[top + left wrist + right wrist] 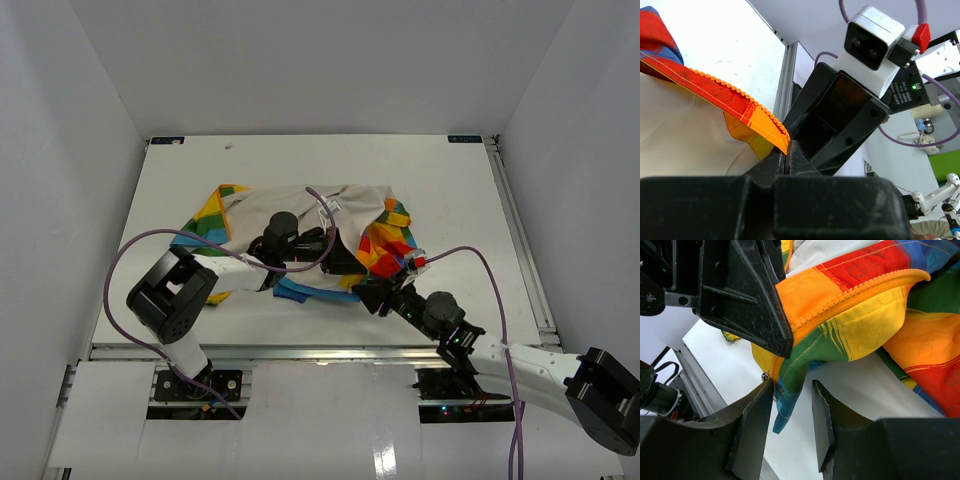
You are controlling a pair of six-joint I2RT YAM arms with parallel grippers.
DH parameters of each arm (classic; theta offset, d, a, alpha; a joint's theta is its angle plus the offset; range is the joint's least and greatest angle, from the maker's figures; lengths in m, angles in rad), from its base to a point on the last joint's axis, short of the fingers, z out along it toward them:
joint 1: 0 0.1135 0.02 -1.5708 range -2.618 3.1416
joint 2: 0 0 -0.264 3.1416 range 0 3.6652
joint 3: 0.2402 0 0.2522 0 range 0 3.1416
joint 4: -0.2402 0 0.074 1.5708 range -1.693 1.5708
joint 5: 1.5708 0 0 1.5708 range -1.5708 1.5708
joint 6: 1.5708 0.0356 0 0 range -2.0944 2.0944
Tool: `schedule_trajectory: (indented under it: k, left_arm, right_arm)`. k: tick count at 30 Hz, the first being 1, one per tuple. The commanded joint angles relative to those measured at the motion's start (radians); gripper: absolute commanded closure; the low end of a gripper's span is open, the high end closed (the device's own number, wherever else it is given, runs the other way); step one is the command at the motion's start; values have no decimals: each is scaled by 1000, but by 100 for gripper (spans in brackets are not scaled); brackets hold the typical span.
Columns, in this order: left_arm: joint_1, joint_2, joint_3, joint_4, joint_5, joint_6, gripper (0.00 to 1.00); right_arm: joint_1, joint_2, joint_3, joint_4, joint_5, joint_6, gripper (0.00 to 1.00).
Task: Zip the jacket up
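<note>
Soft cloth, light and floppy: the jacket (260,200) lies crumpled in the middle of the table (460,190), cream lining up, with rainbow blocks at its 9 and 3 o'clock ends. I judge it will sag wherever it is let go, so the stiffer zip edge (850,292) is the place to hold. My left claw (786,150) is pressed together on that edge, pinching orange cloth just under the teeth (725,86), at the jacket's 5 o'clock corner. My right claw (792,385) is spread, fingers either side of the hanging blue-green corner (784,412), with what looks like a small metal pull (767,376) beside one finger. The long axis runs 9 to 3 o'clock. I cannot tell where the collar points.
</note>
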Motion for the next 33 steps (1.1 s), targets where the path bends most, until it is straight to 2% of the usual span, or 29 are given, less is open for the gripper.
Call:
schedule_trajectory:
  k: [1, 5, 9, 11, 13, 16, 20, 25, 29, 33]
  left_arm:
    - [1, -12, -9, 89, 41, -28, 100]
    - [1, -16, -10, 90, 39, -27, 100]
    - [0, -15, -15, 99, 42, -26, 100]
    - [2, -12, -15, 97, 41, -23, 93]
    - [9, -17, -8, 47, 26, -4, 67]
    - [32, -74, 9, -76, -22, 89, 54]
    - [59, -176, 49, -350, -155, 220, 54]
    - [60, -261, 81, -575, -335, 318, 63]
    - [61, -334, 60, -641, -447, 341, 69]
    - [60, -354, 16, -623, -383, 335, 68]
  right_arm:
    - [-11, 23, 9, 105, -23, -26, 61]
    - [-14, 32, -3, 146, -35, -31, 76]
    - [-16, 31, -7, 164, -42, -44, 86]
    - [-16, 28, -5, 165, -46, -52, 92]
    - [-17, 21, -6, 164, -54, -61, 92]
    - [-19, 1, -14, 161, -66, -63, 92]
    - [-23, -16, -14, 120, -81, -63, 92]
    - [-25, -25, -18, 95, -131, -83, 92]
    - [-34, -29, -8, 16, -201, -121, 92]
    - [-39, -23, -14, 7, -241, -135, 92]
